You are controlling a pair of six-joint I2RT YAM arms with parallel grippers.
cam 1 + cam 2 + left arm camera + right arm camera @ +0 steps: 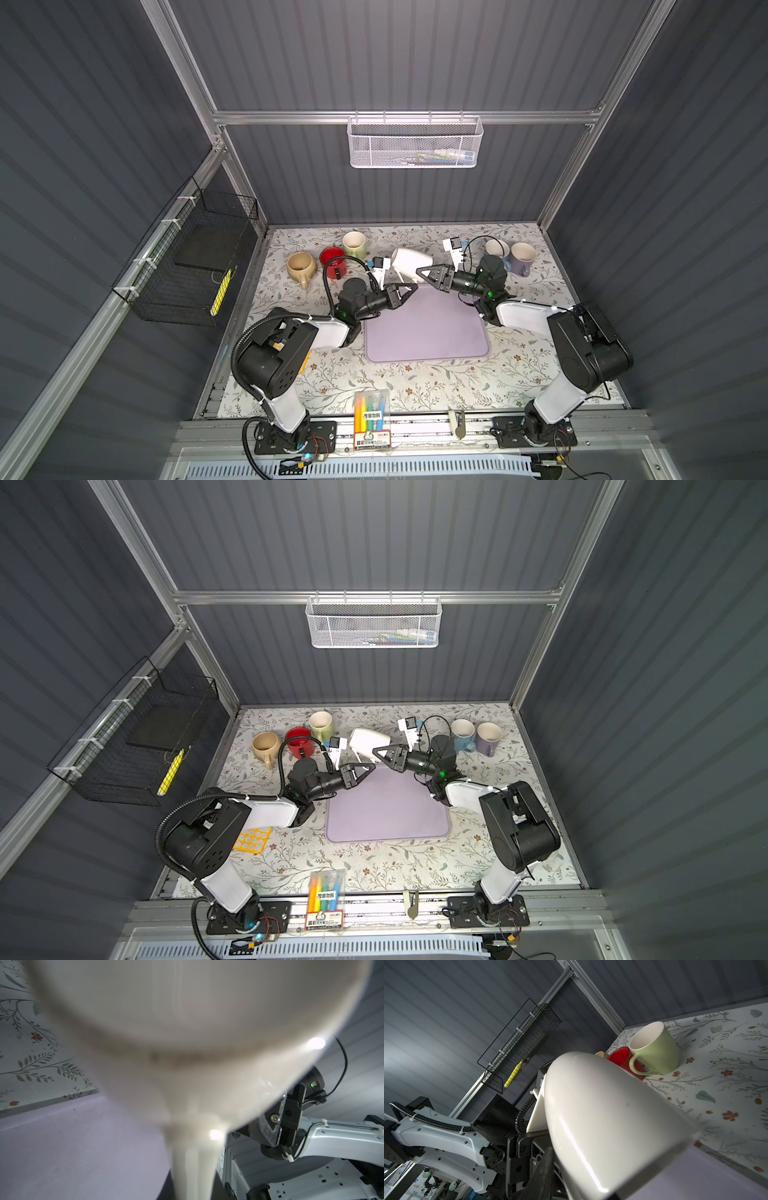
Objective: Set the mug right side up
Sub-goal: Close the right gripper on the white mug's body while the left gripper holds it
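A white mug (409, 261) (368, 739) hangs tilted on its side above the far edge of the purple mat (428, 328). Its rounded base points to the far left and its mouth faces down toward the right arm. My left gripper (410, 288) (368, 766) is shut on the mug's handle (193, 1157), which runs down to the jaws in the left wrist view. My right gripper (420, 272) (376, 751) sits at the mug's rim. One finger (545, 1169) lies along the outer wall of the mug (602, 1115), and the other finger is hidden.
Upright mugs stand along the back: beige (301, 266), red (332, 257) and green (354, 244) on the left, blue (496, 249) and purple (523, 257) on the right. A marker pack (371, 411) lies at the front edge. A yellow tray (252, 839) sits beside the left arm.
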